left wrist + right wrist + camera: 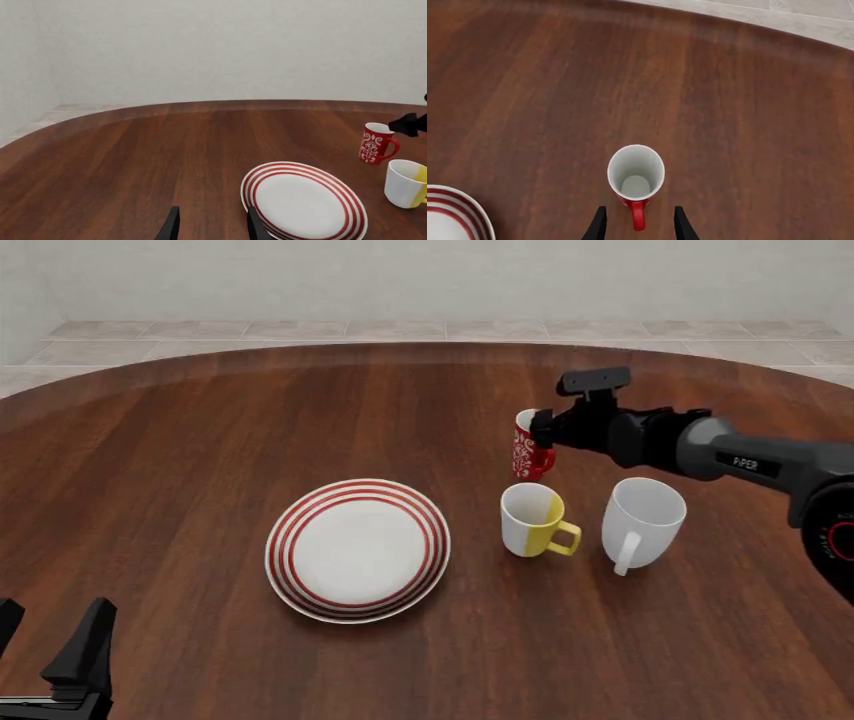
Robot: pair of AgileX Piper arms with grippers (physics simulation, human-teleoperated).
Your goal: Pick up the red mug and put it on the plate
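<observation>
The red mug [529, 452] with its white swirls stands upright on the table, behind the yellow mug. In the right wrist view the red mug [636, 172] shows its white inside, and its handle lies between the two fingers of my right gripper [638, 229], which is open and hangs just above and behind it. From the front, the right gripper [545, 430] sits at the mug's rim. The red-ringed white plate [296, 575] lies left of the mugs, bare. My left gripper [47, 638] is open and holds nothing at the near left edge; seen from its own wrist, the left gripper [212, 230] is near the plate [303, 202].
A yellow mug [531, 522] with a handle and a larger white mug [642, 520] stand close together just in front of the red mug, right of the plate. The table's curved far edge meets a tiled floor and pale wall.
</observation>
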